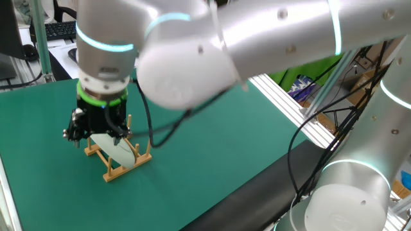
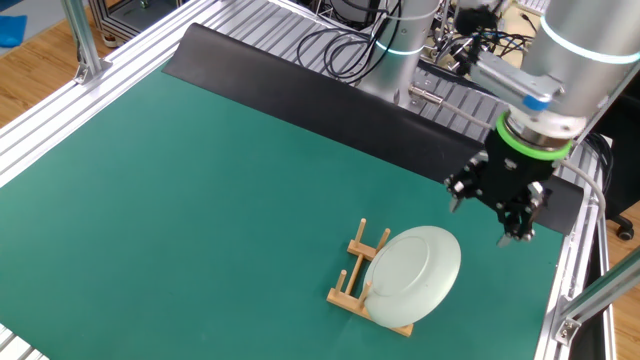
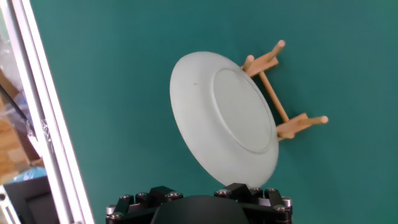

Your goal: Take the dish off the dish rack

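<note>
The dish (image 2: 415, 272) is a pale greenish-white plate standing on edge, leaning in the dish rack (image 2: 355, 270), a small light-brown wooden rack on the green mat. Both also show in one fixed view, the dish (image 1: 120, 153) between the rack's pegs (image 1: 122, 168). My gripper (image 2: 487, 215) hangs above and beside the dish's upper rim, apart from it, jaws spread and empty. In the hand view the dish (image 3: 224, 118) fills the middle with its underside toward the camera, the rack (image 3: 280, 106) behind it. Only the finger bases (image 3: 239, 186) show at the bottom edge.
An aluminium frame rail (image 3: 43, 106) runs along the mat's edge close to the rack, also seen in the other fixed view (image 2: 575, 290). A black strip (image 2: 300, 90) and cables (image 2: 340, 50) lie at the mat's far side. The arm's base (image 1: 347, 192) stands off the mat.
</note>
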Controlling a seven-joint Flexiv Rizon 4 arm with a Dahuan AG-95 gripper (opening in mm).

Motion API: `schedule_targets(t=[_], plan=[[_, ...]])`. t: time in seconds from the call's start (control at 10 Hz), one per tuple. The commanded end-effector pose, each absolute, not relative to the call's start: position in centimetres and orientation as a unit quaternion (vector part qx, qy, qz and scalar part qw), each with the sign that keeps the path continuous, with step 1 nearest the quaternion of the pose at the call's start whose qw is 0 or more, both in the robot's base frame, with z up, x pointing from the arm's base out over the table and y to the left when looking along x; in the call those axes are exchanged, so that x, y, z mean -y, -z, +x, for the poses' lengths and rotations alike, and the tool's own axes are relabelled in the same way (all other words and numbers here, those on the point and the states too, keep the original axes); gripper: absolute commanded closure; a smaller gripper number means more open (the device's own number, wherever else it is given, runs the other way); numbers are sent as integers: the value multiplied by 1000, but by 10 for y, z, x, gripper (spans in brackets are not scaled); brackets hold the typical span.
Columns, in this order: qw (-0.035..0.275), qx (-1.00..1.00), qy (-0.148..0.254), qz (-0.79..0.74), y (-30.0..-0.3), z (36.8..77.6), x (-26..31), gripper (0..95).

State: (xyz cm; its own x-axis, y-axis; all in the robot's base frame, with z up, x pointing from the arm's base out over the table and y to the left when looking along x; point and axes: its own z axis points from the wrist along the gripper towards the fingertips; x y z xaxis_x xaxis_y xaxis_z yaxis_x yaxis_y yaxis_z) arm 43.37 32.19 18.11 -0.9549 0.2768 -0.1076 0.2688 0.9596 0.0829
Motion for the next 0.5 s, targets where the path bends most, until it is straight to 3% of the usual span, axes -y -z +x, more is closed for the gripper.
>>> schedule_targets(t=[0.1,0.5], plan=[[67,-989,-29,132,-177,434,-324,190],[69,-990,-26,124,-175,435,-324,190]])
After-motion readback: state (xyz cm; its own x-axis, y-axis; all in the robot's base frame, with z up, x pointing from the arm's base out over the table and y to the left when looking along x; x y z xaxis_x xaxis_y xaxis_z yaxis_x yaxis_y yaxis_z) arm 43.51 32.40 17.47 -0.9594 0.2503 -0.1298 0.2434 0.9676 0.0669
